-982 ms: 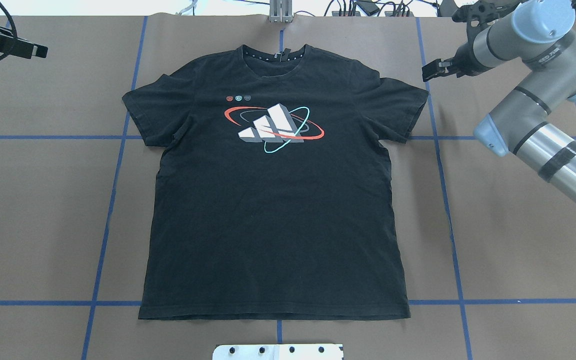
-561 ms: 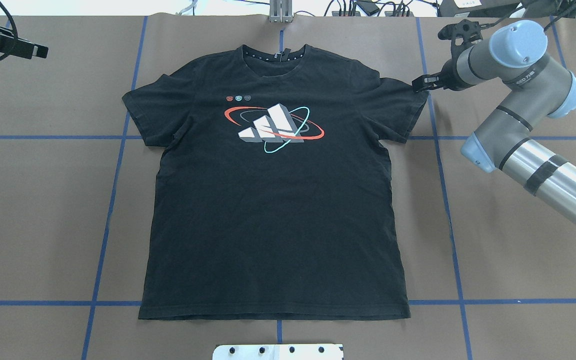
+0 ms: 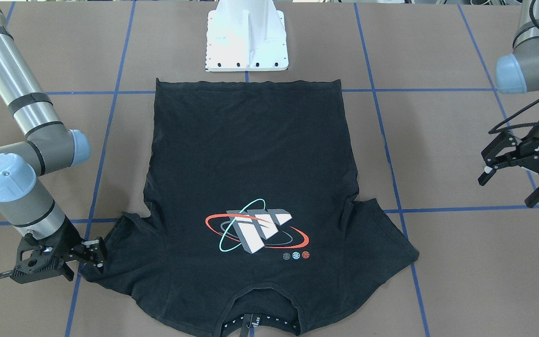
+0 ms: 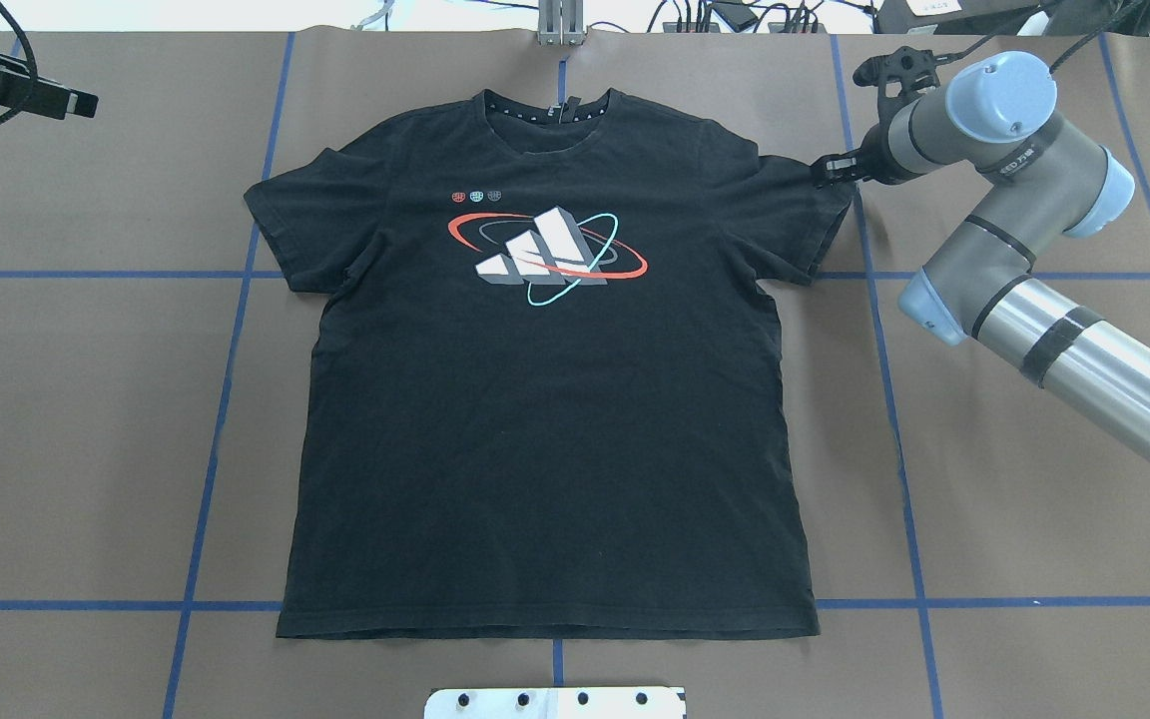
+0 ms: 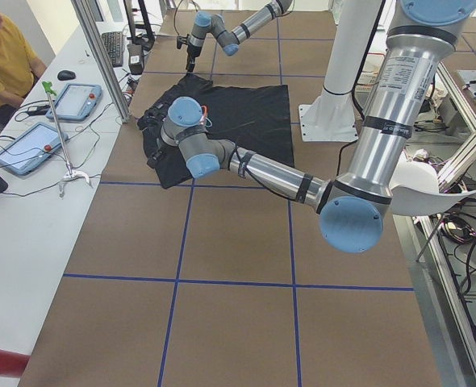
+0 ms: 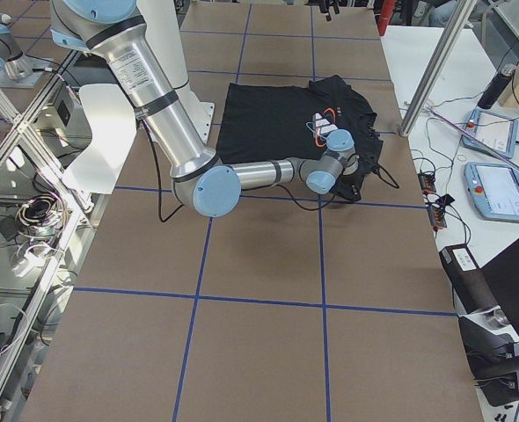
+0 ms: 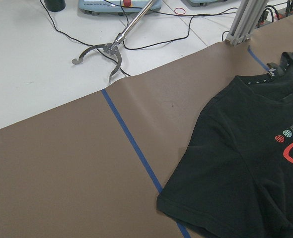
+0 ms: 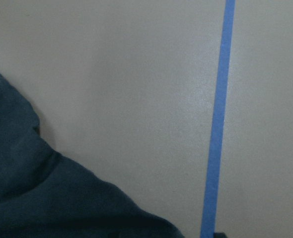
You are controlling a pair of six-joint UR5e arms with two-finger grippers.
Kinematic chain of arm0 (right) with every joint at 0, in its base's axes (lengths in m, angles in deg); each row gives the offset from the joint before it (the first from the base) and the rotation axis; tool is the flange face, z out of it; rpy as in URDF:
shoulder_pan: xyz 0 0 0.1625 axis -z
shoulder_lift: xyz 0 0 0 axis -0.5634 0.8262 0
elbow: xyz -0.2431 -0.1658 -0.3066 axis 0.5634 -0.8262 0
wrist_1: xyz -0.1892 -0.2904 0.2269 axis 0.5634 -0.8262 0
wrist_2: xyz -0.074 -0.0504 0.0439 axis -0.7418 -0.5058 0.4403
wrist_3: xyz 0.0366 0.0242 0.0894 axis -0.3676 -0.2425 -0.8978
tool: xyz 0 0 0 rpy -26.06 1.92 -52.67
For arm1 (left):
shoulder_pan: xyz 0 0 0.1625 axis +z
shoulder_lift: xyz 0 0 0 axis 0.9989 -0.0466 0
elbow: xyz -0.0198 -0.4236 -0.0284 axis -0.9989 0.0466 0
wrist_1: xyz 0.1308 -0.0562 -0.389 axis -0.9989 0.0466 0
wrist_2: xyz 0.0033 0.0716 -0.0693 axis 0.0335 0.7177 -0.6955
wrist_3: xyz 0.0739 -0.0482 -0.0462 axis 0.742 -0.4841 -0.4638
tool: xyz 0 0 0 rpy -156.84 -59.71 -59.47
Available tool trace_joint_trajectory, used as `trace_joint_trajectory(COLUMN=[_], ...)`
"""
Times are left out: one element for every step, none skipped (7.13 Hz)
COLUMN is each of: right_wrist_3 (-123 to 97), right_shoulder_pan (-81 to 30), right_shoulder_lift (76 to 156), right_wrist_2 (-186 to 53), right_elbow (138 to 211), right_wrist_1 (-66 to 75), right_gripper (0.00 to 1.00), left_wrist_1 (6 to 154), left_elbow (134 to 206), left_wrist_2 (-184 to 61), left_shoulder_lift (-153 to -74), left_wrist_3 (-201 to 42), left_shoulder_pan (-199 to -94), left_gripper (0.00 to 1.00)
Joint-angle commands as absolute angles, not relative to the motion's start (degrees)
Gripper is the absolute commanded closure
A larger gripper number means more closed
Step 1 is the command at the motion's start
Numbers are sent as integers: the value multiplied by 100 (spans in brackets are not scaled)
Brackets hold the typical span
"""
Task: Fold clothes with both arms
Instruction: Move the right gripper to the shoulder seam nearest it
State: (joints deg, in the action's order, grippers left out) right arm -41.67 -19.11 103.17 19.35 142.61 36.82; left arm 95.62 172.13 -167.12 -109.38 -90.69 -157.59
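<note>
Black short-sleeved T-shirt [image 4: 545, 449] is lying flat, print up, centred on the brown table [image 4: 1034, 539]; right tool [image 3: 95, 255] is sitting at its sleeve tip, presumably to start folding, closure indiscernible; left tool [image 3: 507, 192] is hovering spread, well apart.

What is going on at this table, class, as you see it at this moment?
A black T-shirt lies flat and unfolded, print side up, on the brown table. The right claw is at the outer edge of the sleeve on its side; whether it has gripped the cloth cannot be told. The left claw hangs open on the other side, clear of the shirt. No fold has been made yet.
</note>
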Motion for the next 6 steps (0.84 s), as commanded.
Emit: trace_joint_trajectory(right_wrist_3=[-4151,-4134,-4107,-4072,-4072,-4072], right_shoulder_pan=[-1906,-1906,-1915,-1915,-1915,-1915], right_shoulder_lift=[10313,10339,10374,10427,10436,10436], right_wrist_2=[1920,1911,1911,1911,1911,1911], right_elbow=[14243,14243,14243,14252,14260,14261], right_wrist_1=[3684,3684,3684,3692,3693,3693], right_gripper=[49,61,64,64,63,63], left_wrist_1=[9571,9623,9624,9624,9632,9632], left_elbow=[17201,17175,17183,17175,17183,17183], left_wrist_2=[-16686,-16685,-16685,-16685,-16685,-16685], left_shoulder_lift=[-10938,-10938,-10938,-10938,-10938,-10938], left_wrist_3=[-9068,-9068,-9068,-9068,-9068,-9077], left_shoulder_pan=[-15755,-15755,-15755,-15755,-15755,-15755], left_gripper=[0,0,0,0,0,0])
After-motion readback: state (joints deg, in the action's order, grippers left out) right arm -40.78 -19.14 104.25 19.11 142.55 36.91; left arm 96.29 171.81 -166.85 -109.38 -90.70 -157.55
